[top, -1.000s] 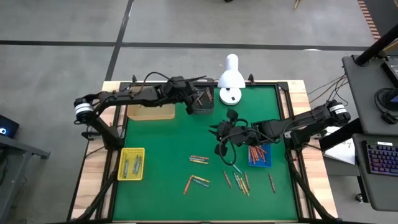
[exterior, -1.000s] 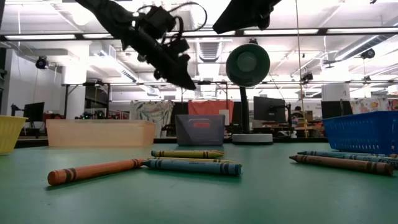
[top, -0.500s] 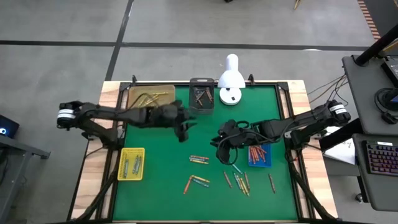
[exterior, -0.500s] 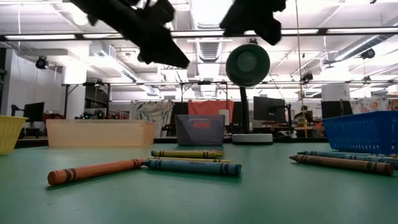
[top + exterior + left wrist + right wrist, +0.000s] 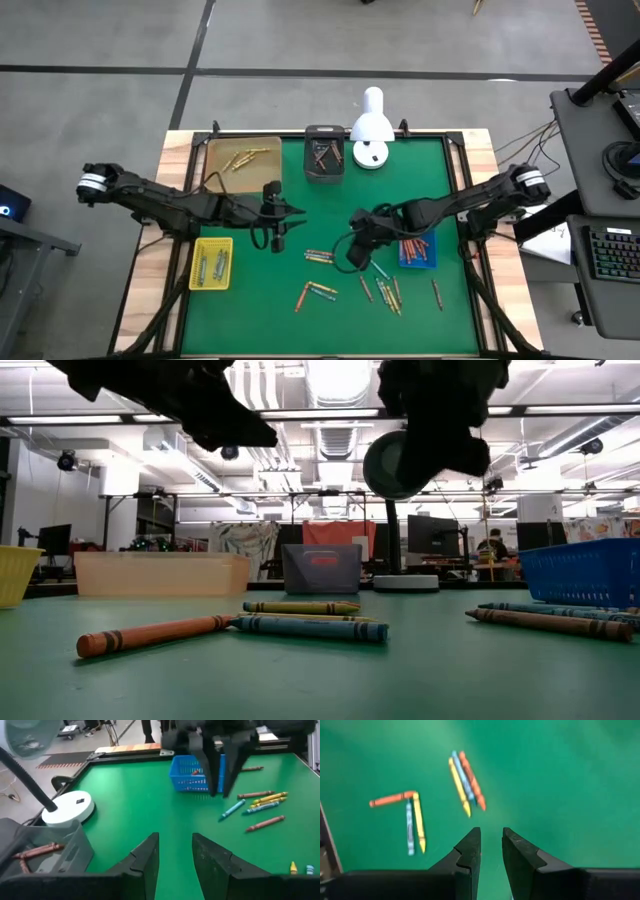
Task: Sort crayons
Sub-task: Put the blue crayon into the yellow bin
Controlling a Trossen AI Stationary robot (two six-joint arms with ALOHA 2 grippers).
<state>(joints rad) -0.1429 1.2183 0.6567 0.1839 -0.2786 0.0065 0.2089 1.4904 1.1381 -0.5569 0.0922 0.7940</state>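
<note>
Both arms hang over the green surface [image 5: 300,205]; left gripper [image 5: 277,240] and right gripper [image 5: 349,262] jaws slightly spread, empty, above loose crayons [image 5: 320,257].

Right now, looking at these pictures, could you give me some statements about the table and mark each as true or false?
1. The blue basket holds crayons. True.
2. The left claw grips a crayon. False: its fingers are open with nothing between them.
3. The yellow tray sits on the left side of the table. True.
4. The white lamp lies on its side at the table's centre. False: it stands at the far edge.
5. The right claw hovers over loose crayons. True.
</note>
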